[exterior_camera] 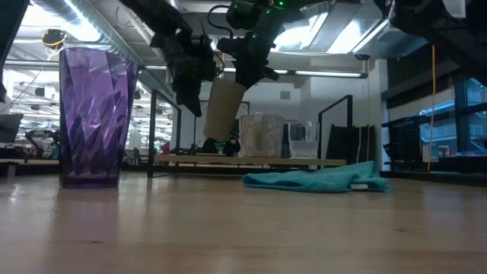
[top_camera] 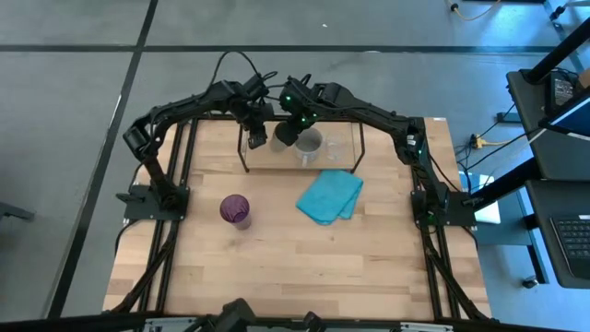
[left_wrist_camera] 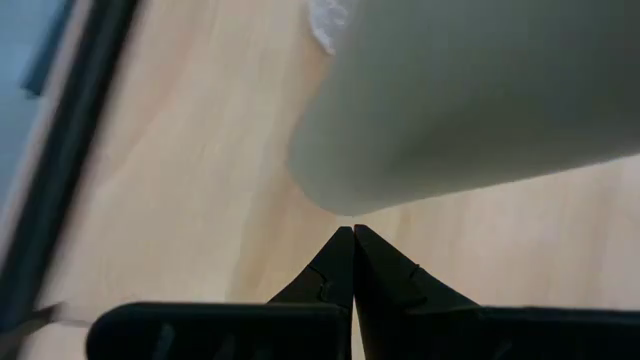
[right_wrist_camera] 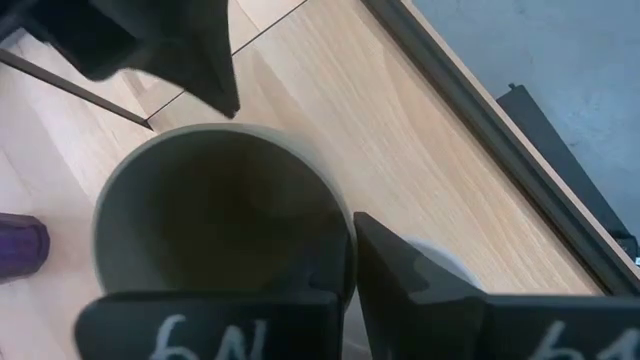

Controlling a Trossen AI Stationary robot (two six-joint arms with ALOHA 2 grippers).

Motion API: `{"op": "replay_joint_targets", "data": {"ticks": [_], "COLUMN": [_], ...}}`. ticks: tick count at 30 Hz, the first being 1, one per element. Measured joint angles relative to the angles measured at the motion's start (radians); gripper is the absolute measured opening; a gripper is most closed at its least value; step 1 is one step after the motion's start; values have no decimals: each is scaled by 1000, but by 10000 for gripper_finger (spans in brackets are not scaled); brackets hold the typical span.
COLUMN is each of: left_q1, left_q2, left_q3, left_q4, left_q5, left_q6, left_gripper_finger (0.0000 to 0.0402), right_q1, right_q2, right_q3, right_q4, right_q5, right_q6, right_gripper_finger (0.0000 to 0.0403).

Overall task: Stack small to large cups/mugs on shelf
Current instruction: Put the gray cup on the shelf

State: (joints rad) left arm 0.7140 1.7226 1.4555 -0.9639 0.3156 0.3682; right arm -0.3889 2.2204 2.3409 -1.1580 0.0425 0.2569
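Low view: olive cup (exterior_camera: 221,106) held tilted above the shelf (exterior_camera: 251,160), rim pinched in right tool (exterior_camera: 247,76), left tool (exterior_camera: 194,103) shut and empty beside it, next to be lowered squarely into grey mug (exterior_camera: 261,135).

We see grey floor (top_camera: 74,138) w/ dark seams, a desk w/ keyboard (top_camera: 573,242) at right, ceiling strip lights (exterior_camera: 327,74) overhead.

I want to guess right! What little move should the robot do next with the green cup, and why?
Probably lower it into the grey mug: the right end effector holds the olive-green cup tilted above the shelf, rim pinched, with the shut left end effector beside it.
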Motion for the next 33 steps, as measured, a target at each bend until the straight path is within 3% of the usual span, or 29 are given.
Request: {"op": "replay_joint_targets", "data": {"ticks": [4, 10, 33], "left_q1": [8, -2, -2], "left_q2": [0, 1, 1], "left_q3": [-67, -118, -122], "left_q4": [58, 91, 202], "left_q5": [67, 56, 66], "left_q6": [-23, -28, -52], "left_gripper_finger": [0, 0, 0], "right_q1": [0, 0, -4], "right_q2": [0, 0, 0], "right_q3": [0, 0, 0], "right_q4": [0, 0, 0], "right_q5": [0, -1, -10], "right_q6": [0, 0, -3], "right_gripper_finger": [22, 22, 22]}}
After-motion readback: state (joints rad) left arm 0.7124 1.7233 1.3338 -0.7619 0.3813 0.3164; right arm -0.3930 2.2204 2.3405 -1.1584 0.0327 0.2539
